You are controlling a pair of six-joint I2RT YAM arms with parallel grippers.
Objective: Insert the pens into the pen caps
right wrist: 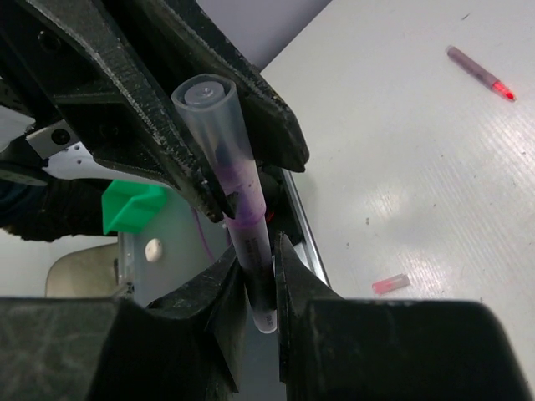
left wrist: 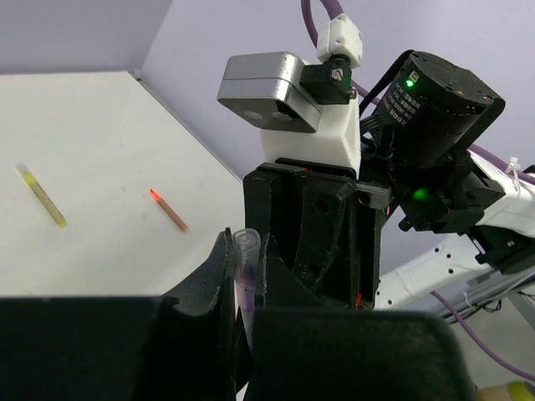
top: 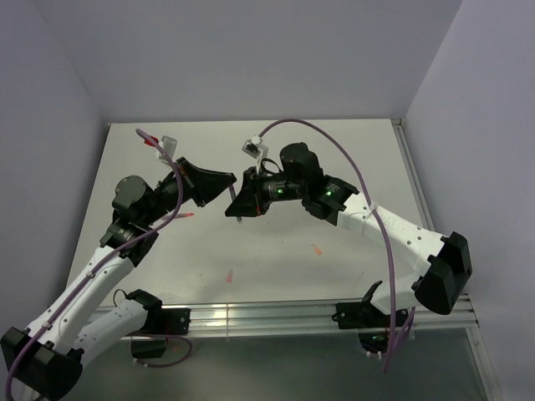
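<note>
Right tool [right wrist: 255,288] clenched on purple pen [right wrist: 249,242]; left tool [left wrist: 242,284], directly opposite, clenched on pale cap [right wrist: 213,134]. Pen axis runs tool to tool; push likely along it.

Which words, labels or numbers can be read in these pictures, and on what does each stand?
Fine white print on the round black motor housing, left wrist view: too small and blurred to read.
The purple pen: no print visible.
No other text shows in any view.
</note>
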